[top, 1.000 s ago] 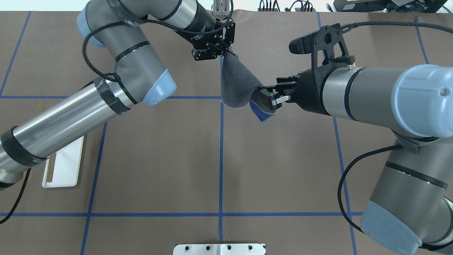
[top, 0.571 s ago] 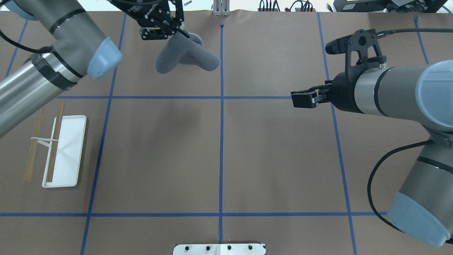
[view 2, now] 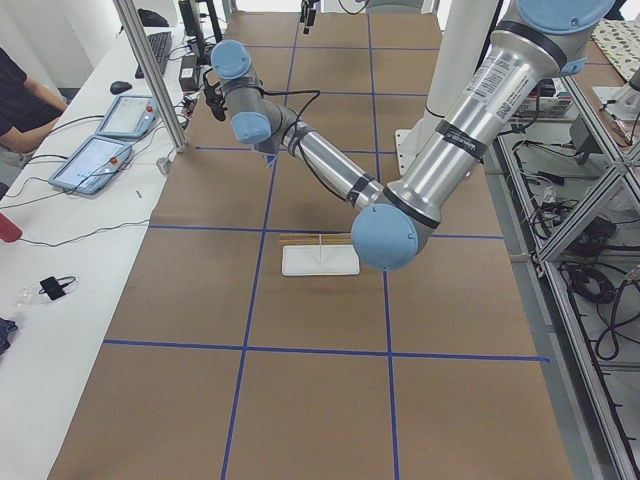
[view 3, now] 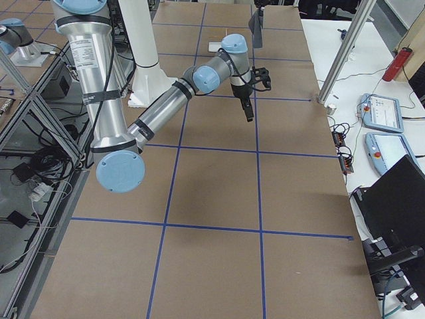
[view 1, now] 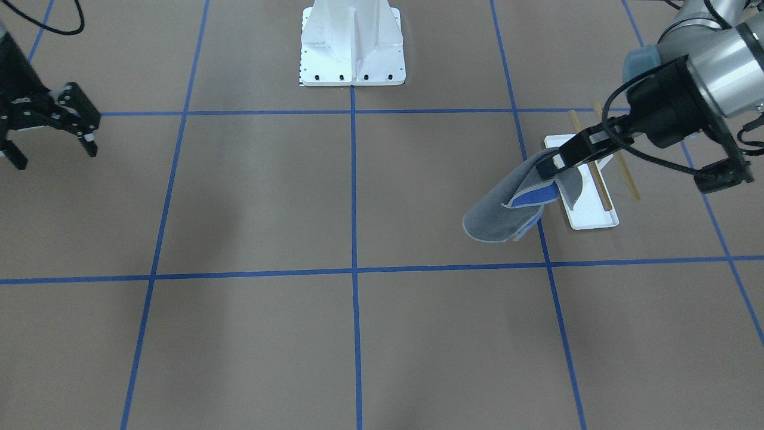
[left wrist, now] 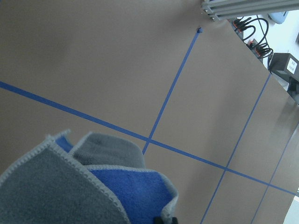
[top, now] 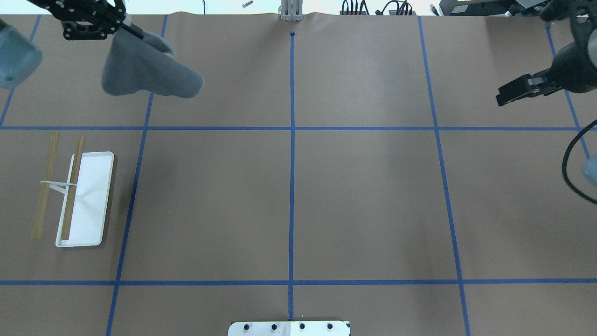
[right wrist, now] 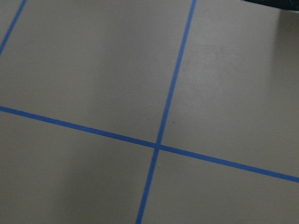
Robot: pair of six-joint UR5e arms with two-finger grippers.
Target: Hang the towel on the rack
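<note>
My left gripper [top: 133, 31] is shut on one edge of the dark grey towel [top: 149, 74] and holds it in the air at the table's far left. The towel hangs folded, and its blue underside shows in the front view [view 1: 528, 200] and the left wrist view [left wrist: 131, 186]. The rack [top: 91, 200] stands at the left, nearer the robot than the towel, with a white tray base and two tan wooden bars [top: 72, 186]. In the front view the left gripper [view 1: 550, 169] holds the towel just beside the rack [view 1: 591, 206]. My right gripper [view 1: 54, 154] is open and empty, far off on the right side.
The large white bolted pedestal [view 1: 352, 48] stands at the robot's edge of the table, in the middle. Blue tape lines [top: 291, 186] cross the brown table cover. Cables and plugs lie along the far edge [top: 373, 7].
The right gripper let go of the towel and drew back to the right. The left arm swung left with the towel, uncovering the rack.
</note>
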